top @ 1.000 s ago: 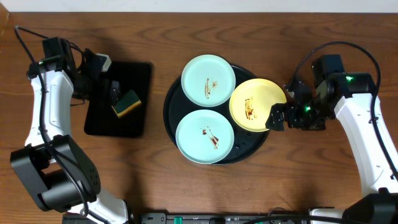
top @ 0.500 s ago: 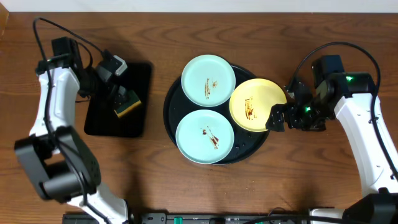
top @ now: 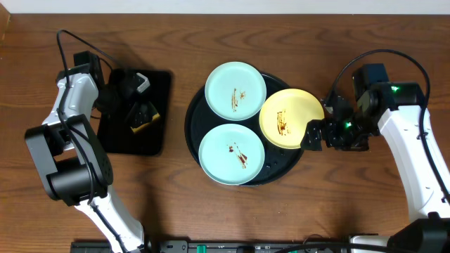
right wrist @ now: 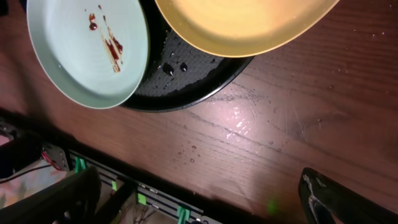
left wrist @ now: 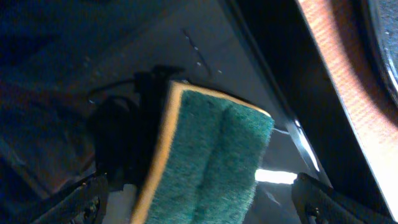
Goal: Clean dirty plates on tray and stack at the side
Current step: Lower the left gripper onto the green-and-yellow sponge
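Three plates lie on the round black tray (top: 192, 123): a mint one (top: 235, 90) at the back, a mint one (top: 231, 154) at the front, and a yellow one (top: 290, 118) on the right, each with brown smears. My left gripper (top: 138, 104) is open and straddles a green and yellow sponge (top: 145, 115). In the left wrist view the sponge (left wrist: 211, 155) sits between the fingers with gaps on both sides of my left gripper (left wrist: 202, 208). My right gripper (top: 316, 133) is open beside the yellow plate's right edge. The right wrist view shows my right gripper (right wrist: 199, 205) over bare wood.
The sponge rests on a smaller rectangular black tray (top: 116, 137) left of the round tray. Water droplets lie on the wood (right wrist: 236, 118) near the round tray's rim (right wrist: 186, 102). The table's front edge with green-marked rails (right wrist: 143, 199) is well in front of my right gripper.
My left arm has swung in over the rectangular tray and its open gripper has come down around the sponge. The right arm and the plates have not moved.
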Robot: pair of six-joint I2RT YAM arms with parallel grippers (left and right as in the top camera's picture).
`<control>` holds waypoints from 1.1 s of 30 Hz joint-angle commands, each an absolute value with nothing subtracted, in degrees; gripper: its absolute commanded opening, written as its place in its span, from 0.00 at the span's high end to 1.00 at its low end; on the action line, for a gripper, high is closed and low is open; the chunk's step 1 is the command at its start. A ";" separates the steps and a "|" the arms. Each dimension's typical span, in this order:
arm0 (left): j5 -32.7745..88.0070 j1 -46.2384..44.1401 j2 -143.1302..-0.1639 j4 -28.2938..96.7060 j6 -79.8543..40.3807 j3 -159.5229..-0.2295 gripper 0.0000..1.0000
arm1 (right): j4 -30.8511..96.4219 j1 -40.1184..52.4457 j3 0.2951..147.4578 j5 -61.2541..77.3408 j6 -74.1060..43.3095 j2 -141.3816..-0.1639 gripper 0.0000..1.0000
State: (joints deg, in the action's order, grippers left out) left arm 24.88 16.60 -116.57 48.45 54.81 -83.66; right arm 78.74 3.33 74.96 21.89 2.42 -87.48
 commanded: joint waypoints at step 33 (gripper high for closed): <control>26.26 16.62 -119.94 51.09 75.46 -84.62 0.05 | 82.32 3.53 76.07 23.40 2.20 -86.67 0.01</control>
State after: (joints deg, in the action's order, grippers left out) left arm 24.64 16.60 -119.52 51.70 73.82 -83.68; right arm 82.06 3.33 74.96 22.17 2.35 -87.48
